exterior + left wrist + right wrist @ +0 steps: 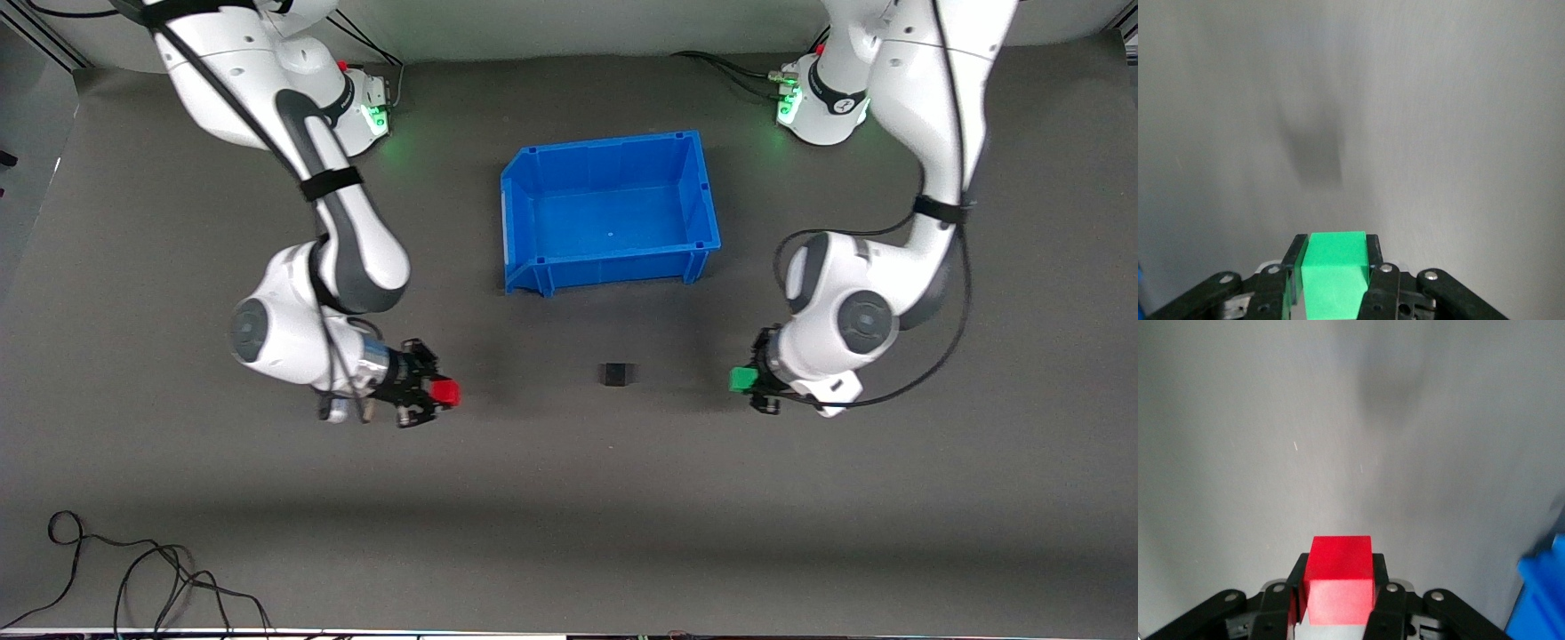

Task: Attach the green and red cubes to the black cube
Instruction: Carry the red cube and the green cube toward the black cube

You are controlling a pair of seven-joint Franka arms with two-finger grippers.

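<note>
Small matte black cube (618, 374) lies on the tabletop (569, 498) midway between right gripper (436, 393) clasping red cube (444, 392) and left gripper (751, 380) clasping green cube (741, 380)

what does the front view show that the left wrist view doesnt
Only the front view shows the black cube on the table, nearer the camera than the blue bin, and the right tool shut on the red cube. Only the left wrist view shows, close up, the fingers flanking the green cube's sides. Both show the left tool shut on the green cube over bare table.
</note>
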